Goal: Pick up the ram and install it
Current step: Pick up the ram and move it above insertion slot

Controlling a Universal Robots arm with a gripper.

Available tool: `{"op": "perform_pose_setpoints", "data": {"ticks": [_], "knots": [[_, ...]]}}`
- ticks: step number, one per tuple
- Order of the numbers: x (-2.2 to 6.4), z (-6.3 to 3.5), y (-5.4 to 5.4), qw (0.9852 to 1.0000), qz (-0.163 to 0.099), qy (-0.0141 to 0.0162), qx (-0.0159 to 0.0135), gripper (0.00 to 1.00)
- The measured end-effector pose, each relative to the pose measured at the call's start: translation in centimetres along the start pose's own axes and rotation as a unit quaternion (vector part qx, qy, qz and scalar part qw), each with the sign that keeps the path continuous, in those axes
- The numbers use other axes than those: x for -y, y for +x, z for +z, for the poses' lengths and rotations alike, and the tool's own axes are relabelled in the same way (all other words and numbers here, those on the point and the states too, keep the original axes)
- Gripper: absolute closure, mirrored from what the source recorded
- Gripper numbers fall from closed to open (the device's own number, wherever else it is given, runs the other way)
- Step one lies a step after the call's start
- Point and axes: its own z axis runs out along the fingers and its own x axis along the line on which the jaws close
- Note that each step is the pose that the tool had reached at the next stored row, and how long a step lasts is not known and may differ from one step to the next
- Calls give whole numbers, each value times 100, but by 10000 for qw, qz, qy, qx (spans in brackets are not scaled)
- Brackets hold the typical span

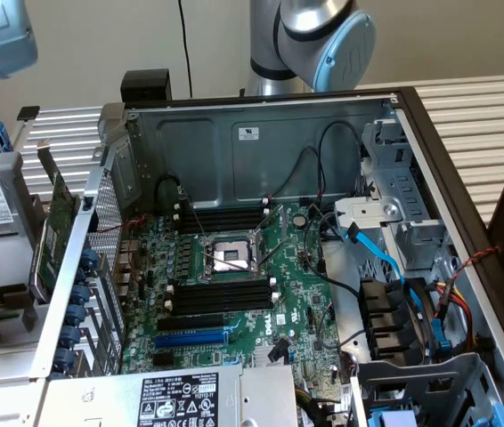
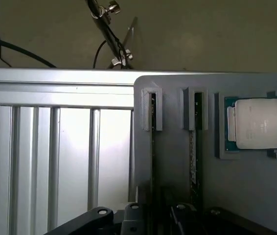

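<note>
Ram point(image 2: 152, 112): stands on edge in a slot of the grey holder point(image 2: 173, 161), upright so its top edge can be grasped.
Gripper point(image 2: 155, 215): hangs over that slot, in line with the stick; whether it is clenched or released cannot be told.
Motherboard point(image 1: 296, 267): lies flat in the opened case, black slots point(image 1: 221, 295) facing up.

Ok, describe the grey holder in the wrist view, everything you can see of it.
The grey holder is a flat, matte block, plastic by its look, with a rounded corner. It has two narrow parallel slots with raised collars; the one nearer the pocket holds a thin green board edge-on, seemingly the ram. Beside them a square pocket with tabs holds a silver-lidded processor lying flat. The holder rests on the slatted metal table.
</note>
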Motion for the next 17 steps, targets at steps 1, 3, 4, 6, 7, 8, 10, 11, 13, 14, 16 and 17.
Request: {"op": "perform_pose_setpoints", "data": {"ticks": [1, 3, 4, 6, 7, 8, 10, 11, 13, 14, 16, 17], "knots": [[0, 1, 1, 10000, 0, 0, 1, 76], [0, -13, 2, 10000, 0, -1, 2, 87], [0, -39, 4, 10000, 0, -1, 1, 88], [-1, -133, 9, 10000, 0, -3, 1, 88], [-2, -180, 11, 10000, 0, -4, 0, 88], [-2, -222, 13, 10000, 0, -3, 1, 88], [-3, -314, 16, 10000, 0, -4, 0, 88], [-3, -358, 18, 10000, 0, -3, 1, 88], [-2, -449, 25, 10000, -2, -4, 0, 88], [4, -496, 29, 10000, -2, -4, 0, 88], [31, -588, 42, 10000, -1, -9, 0, 88], [53, -633, 51, 10000, -2, -12, 1, 88]]}}
